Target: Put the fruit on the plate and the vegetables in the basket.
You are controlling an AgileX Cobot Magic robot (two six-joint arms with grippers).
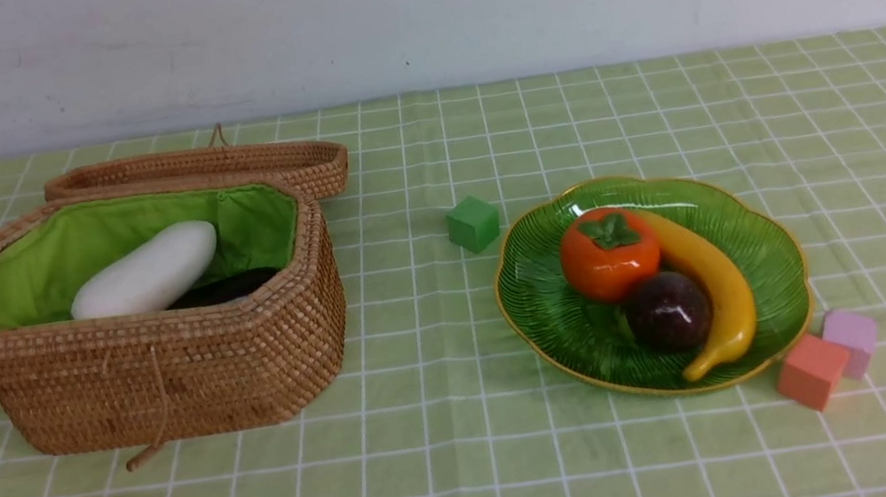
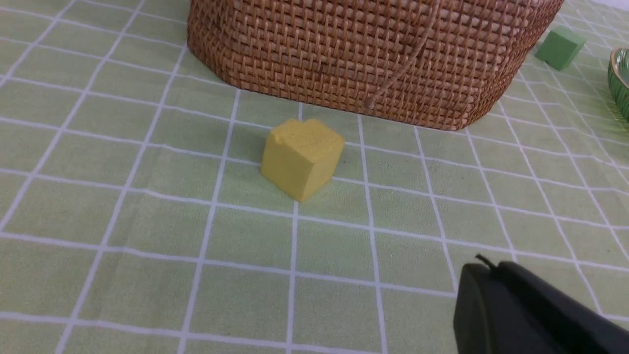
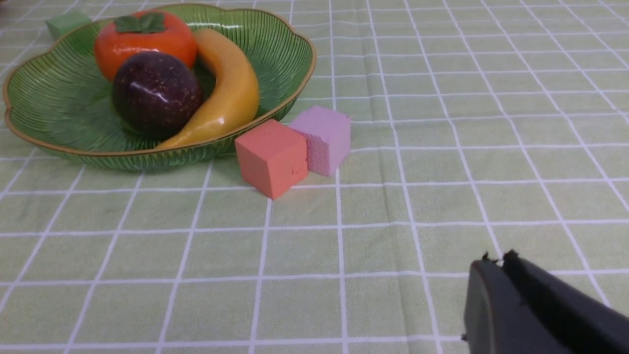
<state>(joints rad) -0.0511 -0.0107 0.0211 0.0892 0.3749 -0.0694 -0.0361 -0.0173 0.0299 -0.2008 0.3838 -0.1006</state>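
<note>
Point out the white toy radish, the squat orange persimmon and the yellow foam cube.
white toy radish (image 1: 145, 271), front view, middle of its body.
squat orange persimmon (image 1: 610, 265), front view, front face.
yellow foam cube (image 2: 300, 157), left wrist view, near corner.

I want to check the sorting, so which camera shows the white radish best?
The front view: the white radish lies inside the open basket. The left wrist view shows only the basket's outer wall, and the right wrist view shows neither.
</note>
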